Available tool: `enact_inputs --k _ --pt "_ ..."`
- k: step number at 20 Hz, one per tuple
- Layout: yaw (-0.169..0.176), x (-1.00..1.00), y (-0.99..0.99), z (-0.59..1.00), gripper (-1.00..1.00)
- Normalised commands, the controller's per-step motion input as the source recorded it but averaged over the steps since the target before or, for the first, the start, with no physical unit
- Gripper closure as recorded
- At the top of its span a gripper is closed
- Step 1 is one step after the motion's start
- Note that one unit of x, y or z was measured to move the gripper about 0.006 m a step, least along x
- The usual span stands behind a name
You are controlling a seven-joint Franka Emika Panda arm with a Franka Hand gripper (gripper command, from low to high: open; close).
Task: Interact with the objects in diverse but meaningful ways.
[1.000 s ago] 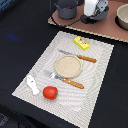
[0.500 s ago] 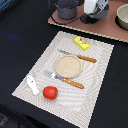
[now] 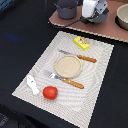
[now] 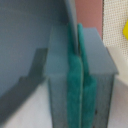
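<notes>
The tool is sitting at the far edge of the scene, over the brown tray, its green pads pressed together on a thin grey strip, likely the frying pan's handle, though I cannot tell for sure. The grey pot is standing just beside it. On the striped mat, the yellow packet is lying well apart from the red tomato and white fish-like piece, which are close together, all near the mat's edges, leaving open pale mat around.
</notes>
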Motion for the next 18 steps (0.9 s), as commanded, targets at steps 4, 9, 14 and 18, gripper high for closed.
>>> enact_inputs --k 4,9,14,18 --pt "0.000 -0.55 0.06 0.12 1.00" --pt "0.000 -0.54 0.04 0.07 1.00" --pt "0.000 -0.41 0.00 0.01 1.00" --pt "0.000 -0.28 0.01 0.00 1.00"
